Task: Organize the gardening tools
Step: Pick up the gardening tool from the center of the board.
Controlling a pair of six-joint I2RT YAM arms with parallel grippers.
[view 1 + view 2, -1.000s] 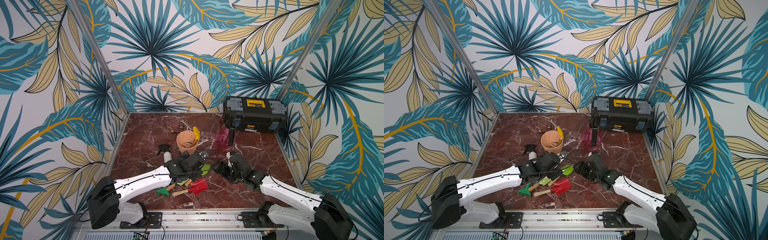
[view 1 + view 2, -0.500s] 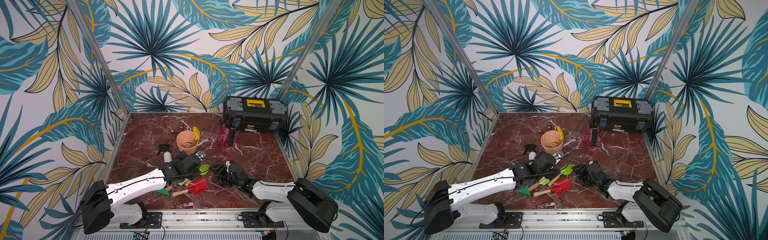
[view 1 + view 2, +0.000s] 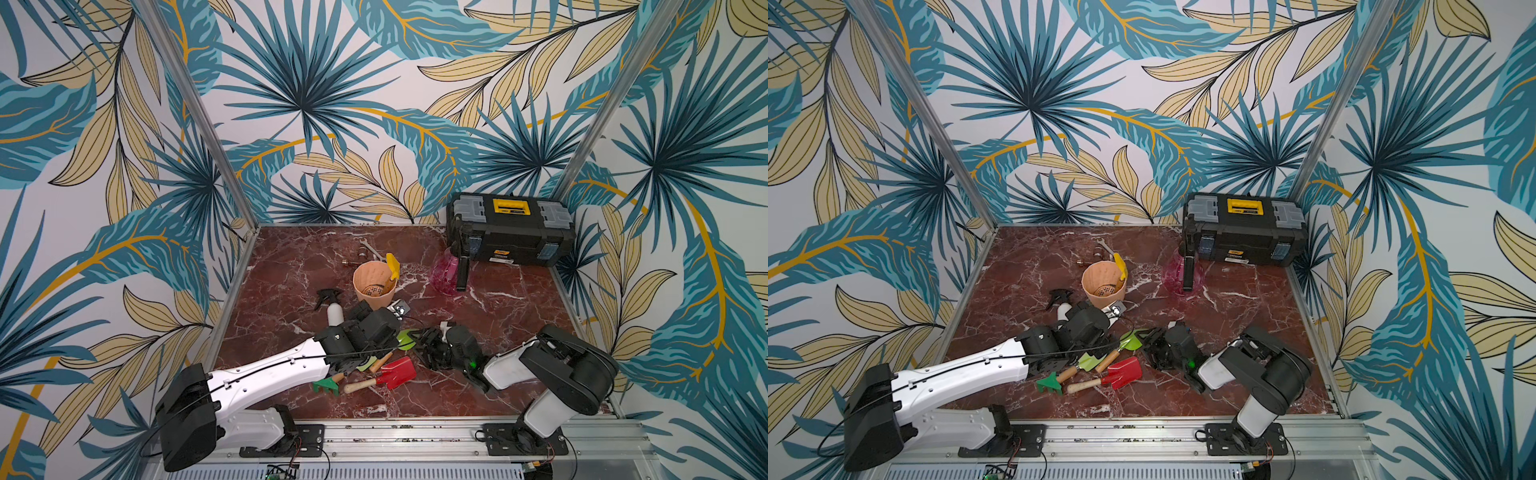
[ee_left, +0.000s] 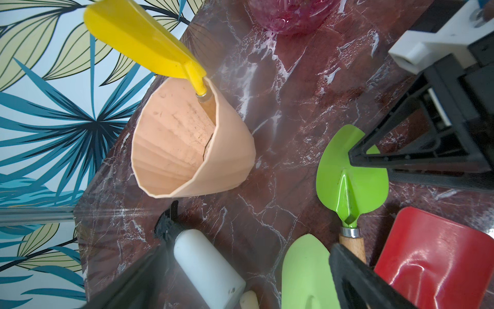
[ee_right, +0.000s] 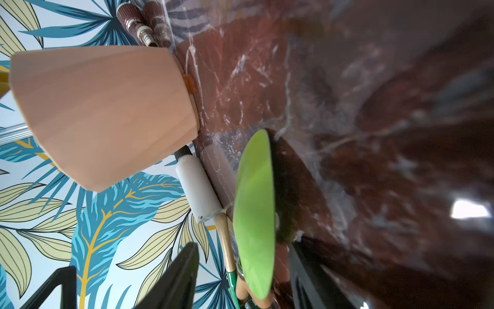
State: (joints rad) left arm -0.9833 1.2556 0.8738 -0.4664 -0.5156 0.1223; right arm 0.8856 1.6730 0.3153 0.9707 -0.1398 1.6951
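Right gripper (image 3: 428, 338) straddles a lime-green metal trowel's blade (image 5: 254, 214), jaws half-spread, not clamped.
Left gripper (image 4: 246, 251), spread wide and holding nothing, hovers over the second lime-green trowel (image 4: 304, 273), beside the red square shovel (image 3: 399, 372) and dark green rake (image 3: 326, 386) near the marble table's (image 3: 478, 395) front edge. The yellow scoop (image 3: 392, 264) stands in the peach pot (image 3: 380, 301).

Glossy red shovel (image 4: 438, 256), wooden handle (image 3: 358, 387)

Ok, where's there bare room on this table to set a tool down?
Free: the marble between the toolbox and the right arm; the back left, between the side rail and the pot. Crowded: front middle, where the trowels, red shovel, rake and spray bottle lie by the left arm.
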